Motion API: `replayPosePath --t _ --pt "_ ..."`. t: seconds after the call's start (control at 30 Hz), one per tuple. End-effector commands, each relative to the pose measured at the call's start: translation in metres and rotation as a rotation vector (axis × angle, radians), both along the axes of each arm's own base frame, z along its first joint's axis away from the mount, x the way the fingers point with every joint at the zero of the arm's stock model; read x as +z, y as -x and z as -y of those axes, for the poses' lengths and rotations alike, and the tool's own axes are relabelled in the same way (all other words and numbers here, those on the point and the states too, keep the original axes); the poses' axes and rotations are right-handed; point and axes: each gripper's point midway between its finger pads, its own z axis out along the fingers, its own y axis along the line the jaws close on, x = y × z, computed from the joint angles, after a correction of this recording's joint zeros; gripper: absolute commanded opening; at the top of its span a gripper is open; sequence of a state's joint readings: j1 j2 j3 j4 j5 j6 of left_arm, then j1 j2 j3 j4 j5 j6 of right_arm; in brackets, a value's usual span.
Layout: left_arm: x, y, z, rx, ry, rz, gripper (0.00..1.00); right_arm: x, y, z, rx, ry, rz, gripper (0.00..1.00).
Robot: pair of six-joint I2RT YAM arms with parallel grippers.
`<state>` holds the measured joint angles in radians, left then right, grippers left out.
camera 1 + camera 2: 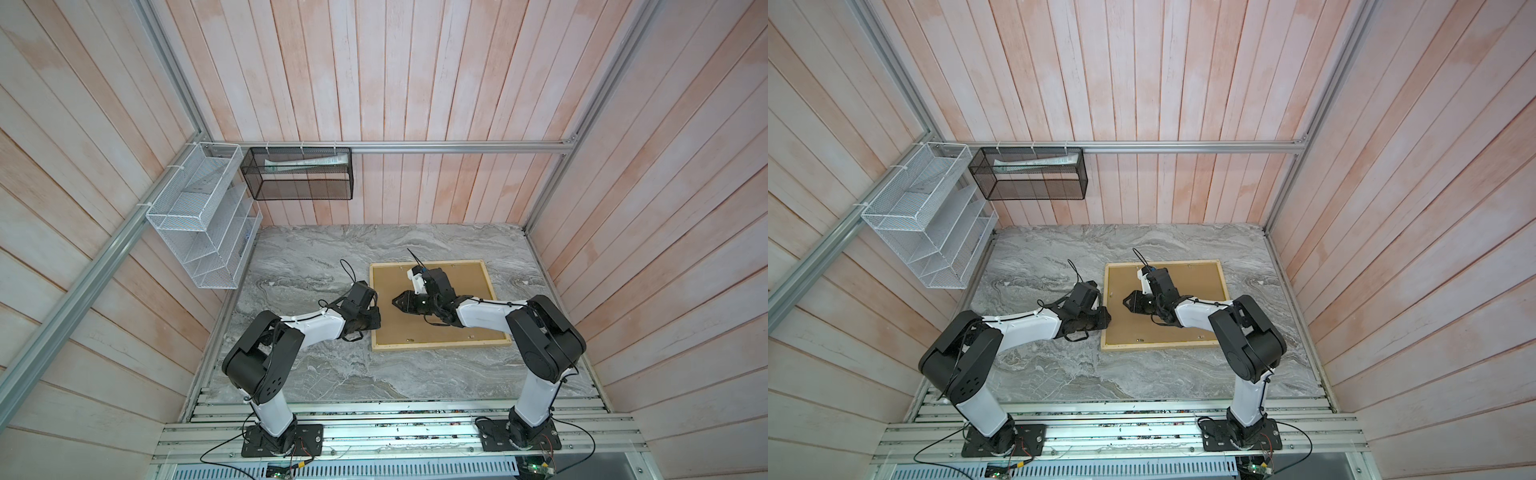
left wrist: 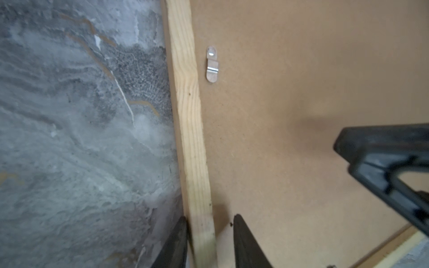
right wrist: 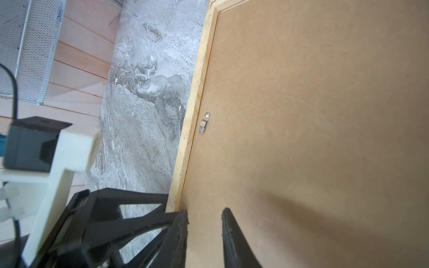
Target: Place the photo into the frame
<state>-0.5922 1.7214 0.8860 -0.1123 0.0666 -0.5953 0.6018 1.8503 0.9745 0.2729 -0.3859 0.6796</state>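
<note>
Frame (image 1: 440, 344) face down on the marble table (image 1: 316, 257), right of centre, long sides seemingly parallel to the table's front edge. Rails are thin pale wood with the grain showing. Brown fibreboard backing panel (image 1: 473, 278) sits inside the rails, matt and faintly scuffed. Photo not visible in any view; cannot tell whether it lies under the panel.

Left gripper (image 2: 210, 218) straddles the frame's short left rail, toward its front corner. One finger is outside over the marble, one inside over the panel. Fingers apart, with a gap showing on the panel side, so not clamped. Right gripper (image 3: 205, 211) is low over the panel just inside the same rail, fingers apart, nothing between them.

Small metal turn clip (image 2: 212, 65) on the panel just beside that rail, lying along it, not across. It sits ahead of the left fingers, toward the table's back edge. Both arms near it, neither clearly nearer.

Judgement: the next move turns on that clip or the panel's edge. Both are thin and flat, with little to catch.
</note>
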Motion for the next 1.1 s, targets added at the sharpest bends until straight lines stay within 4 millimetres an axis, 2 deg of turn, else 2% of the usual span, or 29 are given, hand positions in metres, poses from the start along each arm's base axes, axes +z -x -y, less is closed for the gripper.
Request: replayPosePath --t 0.0,0.27,0.57,0.77,1.07 --pt "-0.007 0.0 -0.001 0.018 -0.01 -0.005 0.32 0.0 -0.004 -0.013 0.014 -0.035 -0.019 0.26" --pt "-0.022 0.002 -0.01 0.045 -0.07 -0.035 0.24 -0.009 -0.012 -0.033 0.045 -0.079 -0.05 0.21" --pt "-0.045 0.009 -0.012 0.035 -0.11 -0.105 0.16 -0.025 -0.023 -0.045 0.039 -0.071 -0.083 0.23" --pt "-0.044 0.008 -0.01 0.031 -0.101 -0.105 0.15 -0.044 -0.033 -0.039 -0.04 -0.013 -0.124 0.24" --pt "-0.044 0.009 -0.007 0.021 -0.087 -0.108 0.14 -0.051 -0.041 -0.041 -0.068 0.0 -0.144 0.25"
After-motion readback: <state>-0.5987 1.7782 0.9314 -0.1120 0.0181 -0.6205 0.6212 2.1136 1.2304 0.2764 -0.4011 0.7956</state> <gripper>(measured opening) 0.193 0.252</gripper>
